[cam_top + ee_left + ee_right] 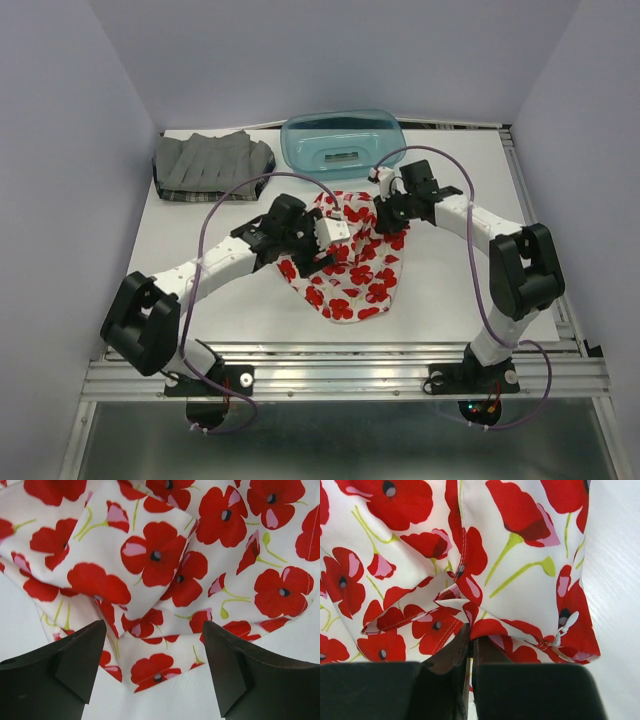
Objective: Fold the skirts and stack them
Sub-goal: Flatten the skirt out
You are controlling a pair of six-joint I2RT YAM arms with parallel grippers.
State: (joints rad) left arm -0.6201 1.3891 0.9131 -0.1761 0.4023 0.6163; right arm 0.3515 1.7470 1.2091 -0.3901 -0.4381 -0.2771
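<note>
The white skirt with red poppy print (350,270) lies rumpled at the table's middle. My left gripper (318,243) is open over its left edge; in the left wrist view the fingers (75,655) stand wide apart around a folded corner of the skirt (150,565), touching nothing. My right gripper (388,215) is shut on the skirt's upper right edge; in the right wrist view the jaws pinch a fold of the cloth (485,570) near a white zipper pull (567,622). The grey pleated skirt (212,162) lies folded at the back left on the plaid skirt (180,195).
A teal plastic basket (342,143) stands at the back centre, just behind the poppy skirt. Grey walls close in left, right and back. A metal rail (340,375) runs along the near edge.
</note>
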